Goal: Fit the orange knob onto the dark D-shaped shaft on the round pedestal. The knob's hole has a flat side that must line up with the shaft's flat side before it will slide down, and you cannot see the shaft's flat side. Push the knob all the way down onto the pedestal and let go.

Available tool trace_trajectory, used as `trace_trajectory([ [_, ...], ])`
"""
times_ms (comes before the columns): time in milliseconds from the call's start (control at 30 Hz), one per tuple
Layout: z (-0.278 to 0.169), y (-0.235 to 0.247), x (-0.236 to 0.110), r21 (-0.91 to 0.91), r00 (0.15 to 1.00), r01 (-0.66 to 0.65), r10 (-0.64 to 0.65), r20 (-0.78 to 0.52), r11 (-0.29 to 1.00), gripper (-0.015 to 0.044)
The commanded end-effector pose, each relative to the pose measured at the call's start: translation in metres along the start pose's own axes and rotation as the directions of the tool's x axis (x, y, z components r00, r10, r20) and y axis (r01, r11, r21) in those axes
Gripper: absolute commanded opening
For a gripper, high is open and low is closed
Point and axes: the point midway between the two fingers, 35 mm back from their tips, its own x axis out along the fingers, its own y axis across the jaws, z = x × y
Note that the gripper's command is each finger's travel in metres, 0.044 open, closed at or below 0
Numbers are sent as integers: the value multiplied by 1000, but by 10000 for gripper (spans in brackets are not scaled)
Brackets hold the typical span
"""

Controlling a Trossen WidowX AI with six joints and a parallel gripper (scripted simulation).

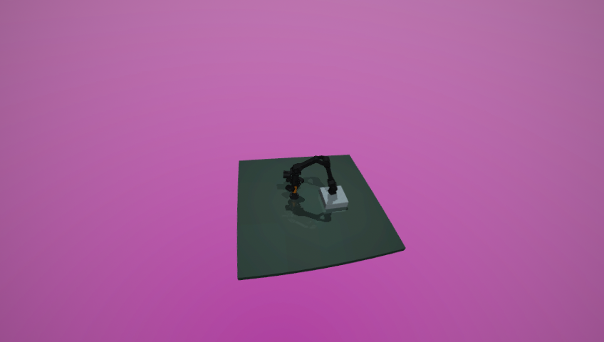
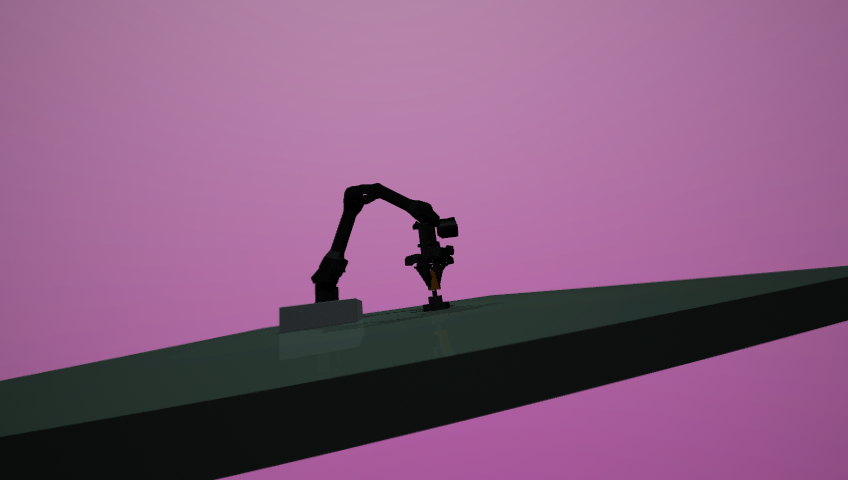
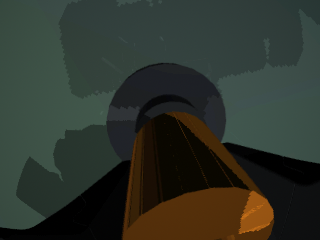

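My gripper (image 1: 294, 190) (image 2: 433, 280) is shut on the orange knob (image 1: 295, 189) (image 2: 433, 279) (image 3: 194, 194) and holds it upright, right over the round dark pedestal (image 1: 295, 197) (image 2: 436, 306) (image 3: 127, 116). In the wrist view the knob's far end covers the pedestal's middle, so the D-shaped shaft is hidden there. In the exterior view a short dark stub of the shaft (image 2: 435, 295) shows between the knob's lower end and the pedestal. The knob stands clear above the pedestal's top face.
The arm's light grey base block (image 1: 333, 198) (image 2: 320, 315) stands to the right of the pedestal on the dark green table (image 1: 296, 249) (image 2: 535, 333). The table's edges are far from the pedestal on every side.
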Motion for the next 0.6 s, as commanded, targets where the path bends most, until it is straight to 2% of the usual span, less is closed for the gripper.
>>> trace_trajectory([
  [0, 3, 2, 0, 19, 1000, -5, 5, 11, 1000, 0],
  [433, 3, 2, -3, 19, 1000, -5, 5, 11, 1000, 0],
  [567, 2, 1, -4, 105, 1000, -6, 5, 11, 994, 0],
])
